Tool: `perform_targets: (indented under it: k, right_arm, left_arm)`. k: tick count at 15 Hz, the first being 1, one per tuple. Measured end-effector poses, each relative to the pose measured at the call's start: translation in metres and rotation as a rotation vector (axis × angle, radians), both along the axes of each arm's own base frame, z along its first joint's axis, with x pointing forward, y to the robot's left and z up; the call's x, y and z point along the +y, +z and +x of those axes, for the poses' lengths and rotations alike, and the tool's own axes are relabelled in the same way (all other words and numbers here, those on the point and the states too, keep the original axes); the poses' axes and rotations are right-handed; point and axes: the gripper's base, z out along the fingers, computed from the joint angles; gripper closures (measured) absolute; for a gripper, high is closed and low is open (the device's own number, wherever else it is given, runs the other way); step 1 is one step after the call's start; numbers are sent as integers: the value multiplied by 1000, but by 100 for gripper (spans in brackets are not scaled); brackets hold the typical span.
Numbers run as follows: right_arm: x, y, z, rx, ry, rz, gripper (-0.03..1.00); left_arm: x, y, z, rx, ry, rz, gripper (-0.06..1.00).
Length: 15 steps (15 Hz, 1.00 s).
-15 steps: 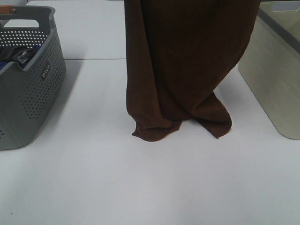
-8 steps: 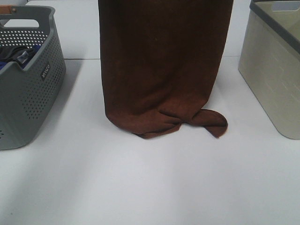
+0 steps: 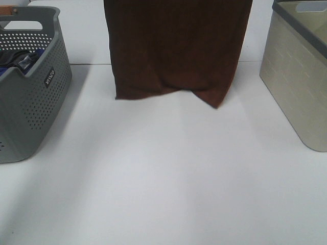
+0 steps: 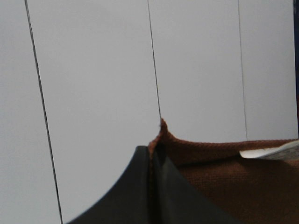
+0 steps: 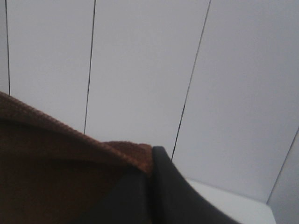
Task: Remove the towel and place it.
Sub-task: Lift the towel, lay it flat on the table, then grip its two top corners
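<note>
The dark-brown towel (image 3: 176, 48) hangs spread out in the middle of the exterior view, its lower edge and one drooping corner just above the white table. Both grippers are out of the exterior view, above its top edge. In the left wrist view my left gripper (image 4: 153, 156) is shut on a top corner of the towel (image 4: 224, 177), with a small white tag (image 4: 271, 151) along the hem. In the right wrist view my right gripper (image 5: 150, 161) is shut on the other top corner of the towel (image 5: 60, 158).
A grey perforated basket (image 3: 36, 97) with blue-and-black items (image 3: 18, 60) stands at the left. A beige bin (image 3: 299, 76) with a grey rim stands at the right. The white table (image 3: 168, 178) spreads in front of the towel.
The towel has been lifted: its bottom, bunched on the table before, now hangs free and spread wider. It also shifted left.
</note>
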Motion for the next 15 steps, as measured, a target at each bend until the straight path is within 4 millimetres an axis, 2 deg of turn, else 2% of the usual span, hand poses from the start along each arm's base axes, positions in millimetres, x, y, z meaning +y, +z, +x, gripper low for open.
perform_targets:
  k: [3,5,6,7,8,9,11,15]
  right_arm:
    - [0,31,-16,-81,12,22,97]
    - [1,27,-17,-19,23,1,97]
    - [2,18,-13,41,28,-21,97]
    - [5,-17,-2,238,40,-86,97]
    - [5,-28,0,293,41,-104,97]
    - [6,-46,3,392,48,-131,97]
    - [5,-81,5,587,63,-177,97]
    - [6,-117,-7,877,94,-198,97]
  left_arm:
    - [3,26,-14,-125,-9,-32,94]
    - [1,21,-12,-87,-4,-19,94]
    - [0,10,-5,-22,4,-1,94]
    - [-3,-24,10,211,23,50,94]
    - [-4,-31,12,267,26,62,94]
    - [-7,-48,13,420,31,96,94]
    - [-14,-74,6,684,40,173,94]
    - [-18,-101,-13,1037,12,236,94]
